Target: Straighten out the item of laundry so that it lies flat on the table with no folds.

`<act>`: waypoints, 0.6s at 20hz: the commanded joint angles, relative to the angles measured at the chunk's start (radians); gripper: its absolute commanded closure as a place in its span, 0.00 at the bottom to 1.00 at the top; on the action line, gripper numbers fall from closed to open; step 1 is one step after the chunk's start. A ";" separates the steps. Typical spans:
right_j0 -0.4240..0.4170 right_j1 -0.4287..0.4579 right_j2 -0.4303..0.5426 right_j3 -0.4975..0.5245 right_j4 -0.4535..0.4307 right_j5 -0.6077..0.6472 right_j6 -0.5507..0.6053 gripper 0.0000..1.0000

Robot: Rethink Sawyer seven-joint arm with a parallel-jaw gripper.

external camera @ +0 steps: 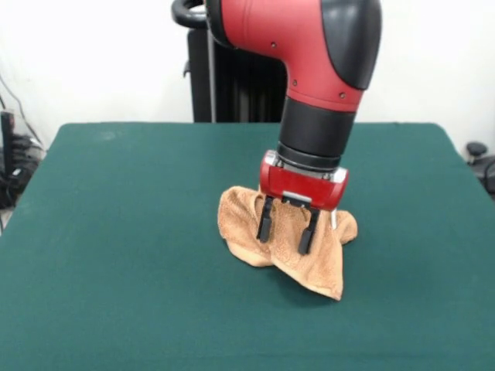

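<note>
The item of laundry, a tan-orange terry towel, lies crumpled in a heap near the middle of the green table, with one corner pointing toward the front edge. A small white label shows at its right side. My gripper hangs at a slant right over the heap on its red and black arm. Its two black fingers stand apart, open, with towel fabric showing in the gap between them. From this view I cannot tell whether the tips touch the cloth.
Bare green felt stretches wide on every side of the towel. Dark cables and gear sit off the table's left edge, and a dark object sits beyond its right edge.
</note>
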 commanded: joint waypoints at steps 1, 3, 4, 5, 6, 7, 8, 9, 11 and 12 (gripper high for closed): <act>-0.035 0.088 0.180 0.063 0.049 -0.023 0.280 0.00; -0.045 0.095 0.195 0.064 0.045 -0.035 0.280 0.00; -0.047 0.097 0.196 0.061 0.044 -0.031 0.278 0.00; -0.043 0.096 0.192 0.060 0.045 -0.031 0.278 0.00; -0.037 0.098 0.183 0.056 0.044 -0.029 0.275 0.00; -0.032 0.099 0.176 0.052 0.033 -0.036 0.266 0.00; -0.028 0.099 0.171 0.051 0.033 -0.034 0.264 0.00; -0.025 0.099 0.167 0.050 0.030 -0.036 0.262 0.00; -0.020 0.098 0.161 0.048 0.030 -0.032 0.259 0.00; -0.017 0.097 0.157 0.047 0.031 -0.029 0.257 0.00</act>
